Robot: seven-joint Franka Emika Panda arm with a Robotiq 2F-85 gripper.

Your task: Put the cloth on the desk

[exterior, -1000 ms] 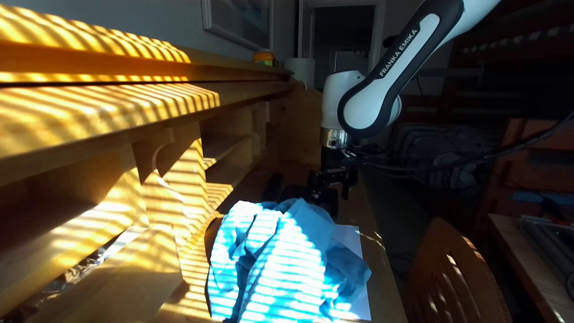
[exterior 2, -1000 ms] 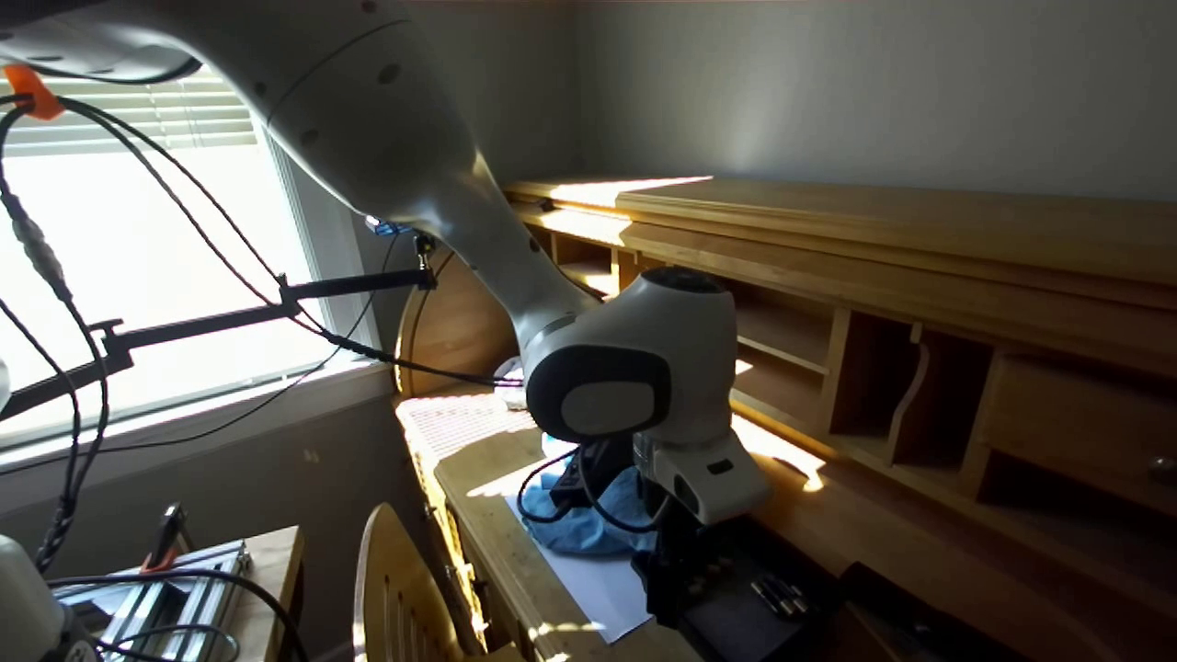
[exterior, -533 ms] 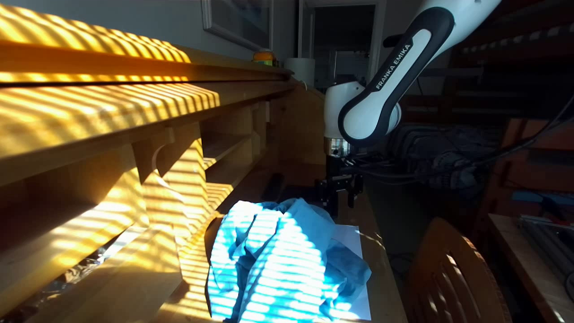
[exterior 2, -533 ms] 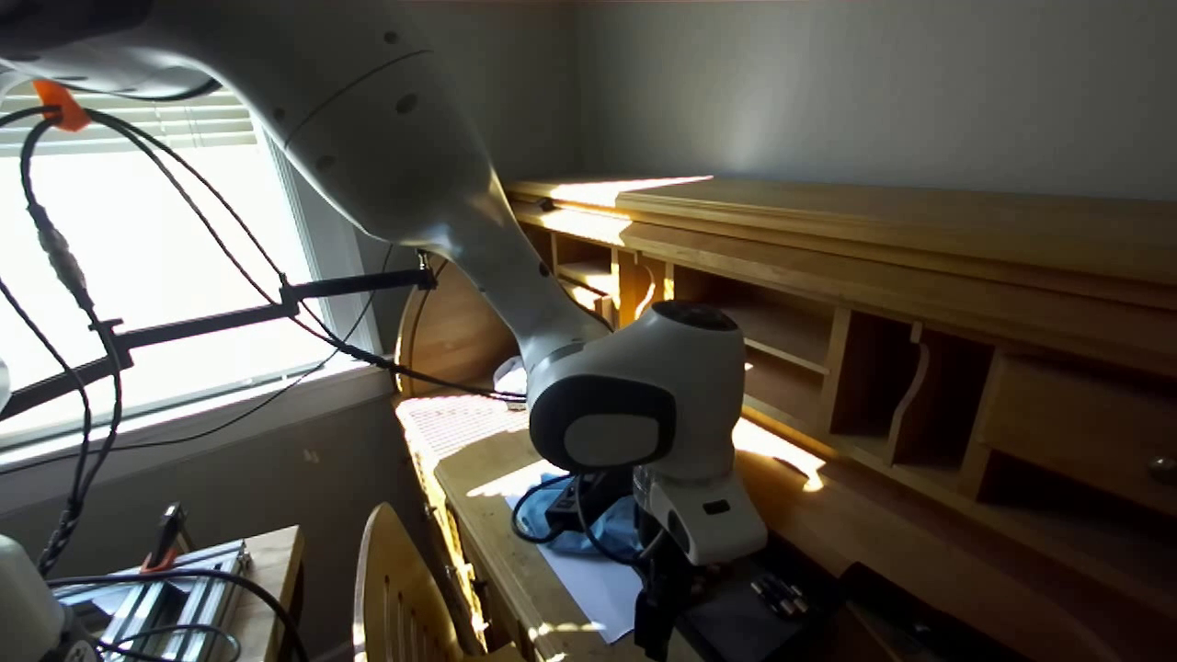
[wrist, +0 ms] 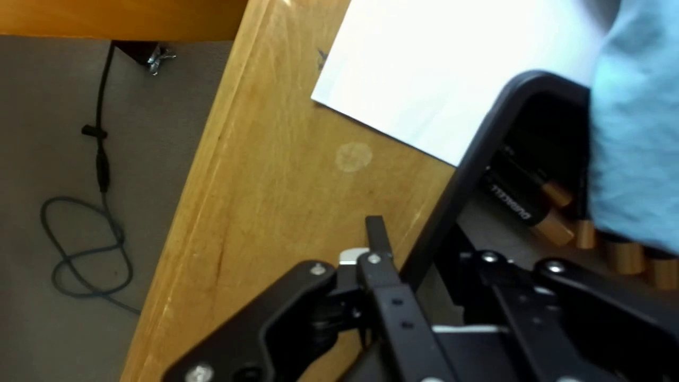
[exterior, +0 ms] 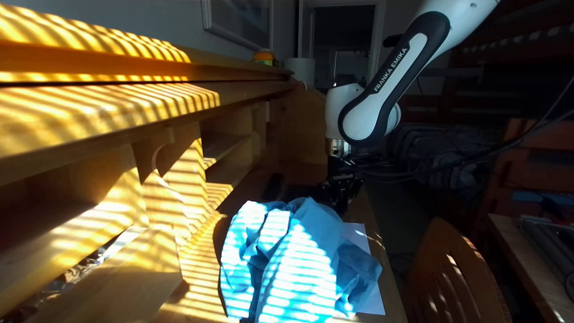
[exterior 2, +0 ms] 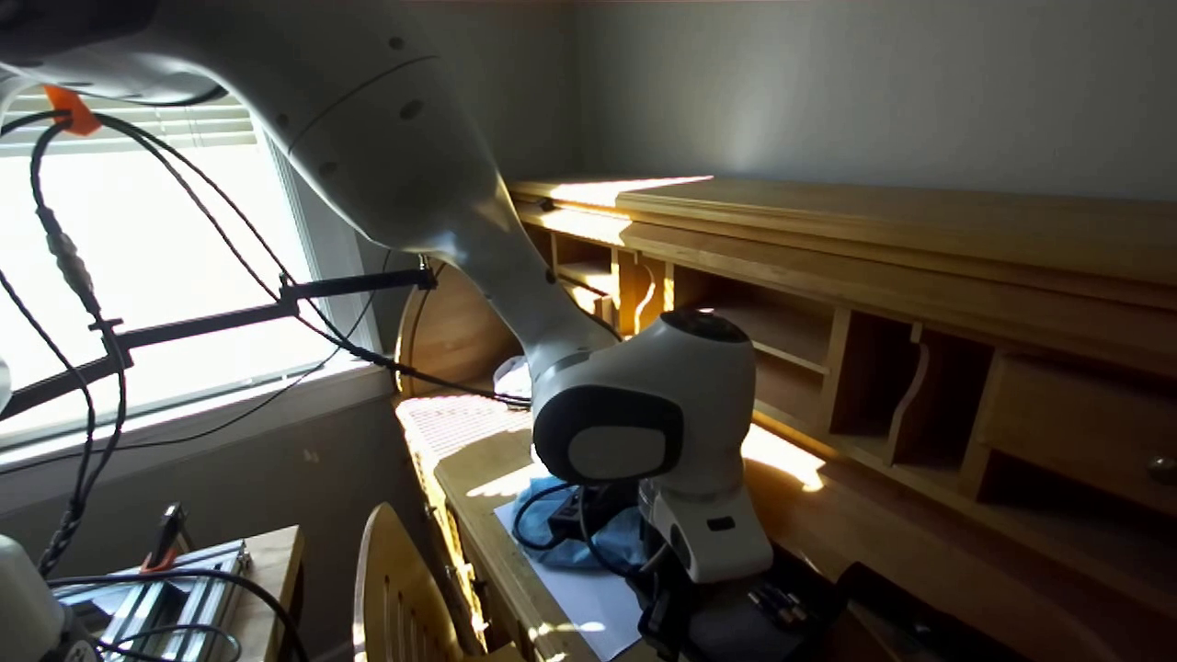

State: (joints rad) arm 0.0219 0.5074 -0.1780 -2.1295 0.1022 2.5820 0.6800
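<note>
The teal-blue cloth (exterior: 300, 264) lies heaped in deep folds over the wooden desk (wrist: 286, 180), sunlight striping it in an exterior view. Part of it rests on white paper, and in the wrist view its near end (wrist: 636, 154) hangs over a black tray (wrist: 467, 175) of batteries. My gripper (wrist: 415, 229) has its fingers part way together: one outside the tray's rim over bare wood, the other inside the tray. A strip of wood shows between the outer finger and the rim; contact lower down is hidden. The cloth is not between the fingers. The arm partly hides cloth (exterior 2: 552, 538).
White paper (wrist: 424, 69) lies beside the tray. Several batteries (wrist: 509, 196) are inside it. A wooden shelf unit (exterior 2: 846, 386) rises along the desk's back. A chair (exterior: 453, 269) stands by the front edge. Cables (exterior 2: 405, 372) hang along the arm.
My gripper has come down toward the tray's rim and its fingers have closed from wide to part way. Cloth and paper have shifted slightly toward the chair side.
</note>
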